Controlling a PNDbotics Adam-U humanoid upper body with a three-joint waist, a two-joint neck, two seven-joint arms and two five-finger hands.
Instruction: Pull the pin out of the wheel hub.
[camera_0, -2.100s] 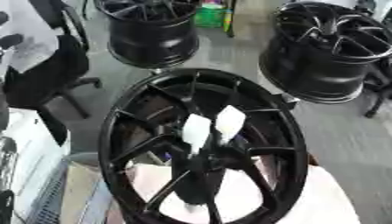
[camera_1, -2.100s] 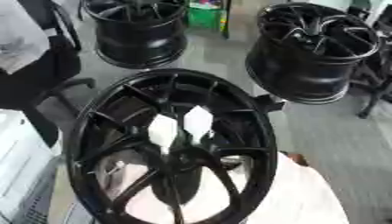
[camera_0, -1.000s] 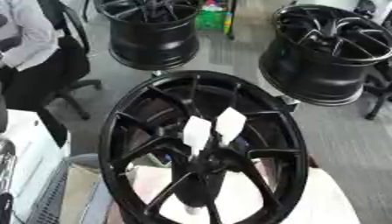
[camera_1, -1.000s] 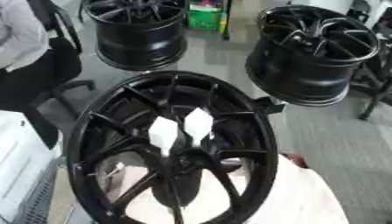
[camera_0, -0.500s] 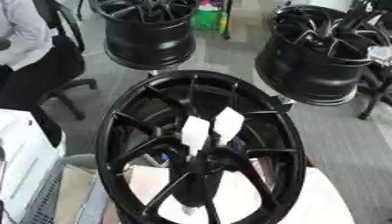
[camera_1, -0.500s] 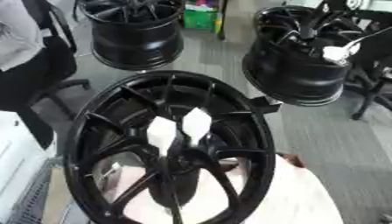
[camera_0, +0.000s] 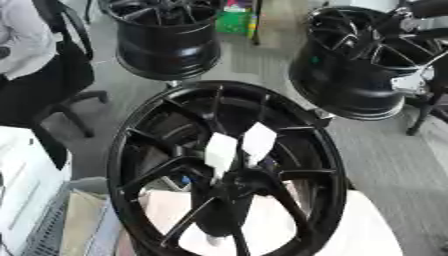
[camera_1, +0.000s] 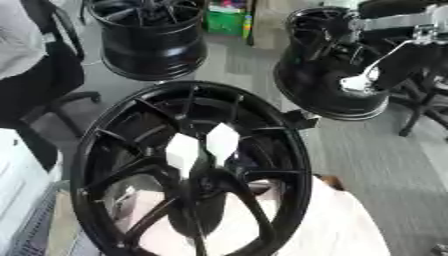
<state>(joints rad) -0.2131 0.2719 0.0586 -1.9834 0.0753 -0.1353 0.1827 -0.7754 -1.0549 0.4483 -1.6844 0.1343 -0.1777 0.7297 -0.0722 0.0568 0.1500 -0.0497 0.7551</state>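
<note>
Well, from my seat the hub (camera_0: 229, 170) fills the middle of the view. It lies flat above the pale worktop (camera_0: 372, 235) with its spoked face up toward the head camera. I judge it is set that way so the centre bore is open to a straight pull.

At the centre, two white tabs (camera_0: 220, 150) stick up side by side, nearly touching. I take them to mark the pin, though I cannot make out the pin's own body.

My right arm (camera_1: 394, 22) enters at 1 o'clock. The right hand (camera_1: 356, 83) shows as a pale shape in front of the wheel at 2 o'clock, well apart from the hub's centre. I cannot tell how its fingers are set, and I see nothing held in it. My left hand shows in neither view.

By my reading the pull has not begun. The hand must first come down toward 7 o'clock to reach the tabs.

Counting: three black wheels, namely the hub, the one at 2 o'clock (camera_0: 363, 70) and one at 12 o'clock (camera_0: 166, 40); two tabs; one arm.
</note>
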